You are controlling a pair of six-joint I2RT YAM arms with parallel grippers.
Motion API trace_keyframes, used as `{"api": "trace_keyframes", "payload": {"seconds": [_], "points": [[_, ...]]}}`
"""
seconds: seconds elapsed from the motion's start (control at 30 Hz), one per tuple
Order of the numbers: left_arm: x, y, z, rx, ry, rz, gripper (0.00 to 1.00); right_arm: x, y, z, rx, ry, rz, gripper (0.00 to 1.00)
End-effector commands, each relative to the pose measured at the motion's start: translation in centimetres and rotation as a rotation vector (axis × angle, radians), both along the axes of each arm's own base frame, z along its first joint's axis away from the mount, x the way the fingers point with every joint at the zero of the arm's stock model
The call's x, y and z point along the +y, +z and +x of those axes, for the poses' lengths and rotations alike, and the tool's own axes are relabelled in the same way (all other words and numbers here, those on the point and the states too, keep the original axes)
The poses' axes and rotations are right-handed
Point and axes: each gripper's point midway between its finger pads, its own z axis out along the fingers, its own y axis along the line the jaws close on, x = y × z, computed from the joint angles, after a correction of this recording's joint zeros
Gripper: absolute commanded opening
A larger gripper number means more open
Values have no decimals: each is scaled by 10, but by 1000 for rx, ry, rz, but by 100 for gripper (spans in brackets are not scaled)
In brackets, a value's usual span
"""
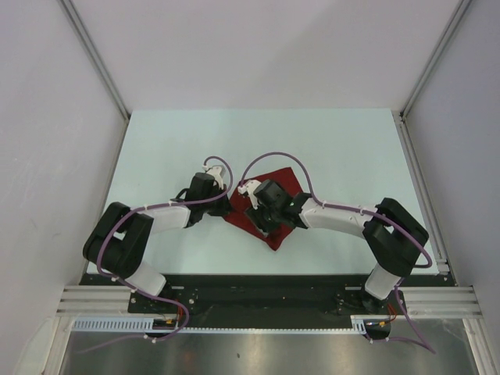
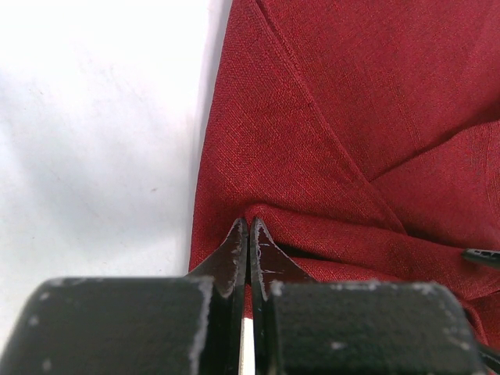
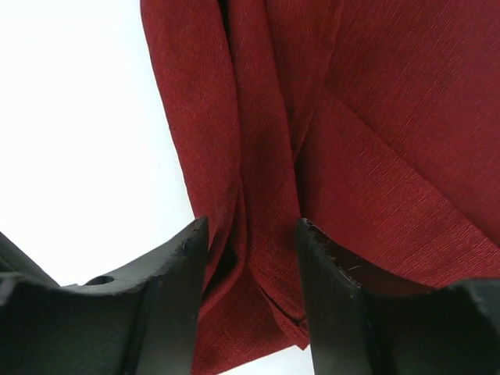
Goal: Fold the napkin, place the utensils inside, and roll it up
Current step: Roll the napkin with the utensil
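Your left gripper [image 2: 249, 228] clamps the napkin [image 2: 351, 117] fold (likely anchoring it); right gripper [image 3: 250, 228] straddles the ridge, jaws apart.

napkin [image 1: 273, 233] partly covered overhead, cropped up close

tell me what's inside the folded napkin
Only layered red cloth shows in the napkin. Its folds cover whatever may lie inside. The left gripper pinches one fold; the open right gripper straddles another.
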Motion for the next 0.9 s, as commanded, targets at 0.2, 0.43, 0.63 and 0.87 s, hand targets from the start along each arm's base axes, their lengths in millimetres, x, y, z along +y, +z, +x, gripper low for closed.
{"api": "trace_keyframes", "payload": {"seconds": [0.2,0.43,0.63,0.87], "points": [[1,10,3,-21,-10,15,0,6,-3,-18,71,28,-9,38],[2,11,5,-18,3,15,0,12,-11,-38,179,62,-10,14],[4,13,9,-20,16,14,0,14,-16,-50,323,71,39,0],[11,0,10,36,37,33,0,10,-16,-31,481,27,184,0]]}}
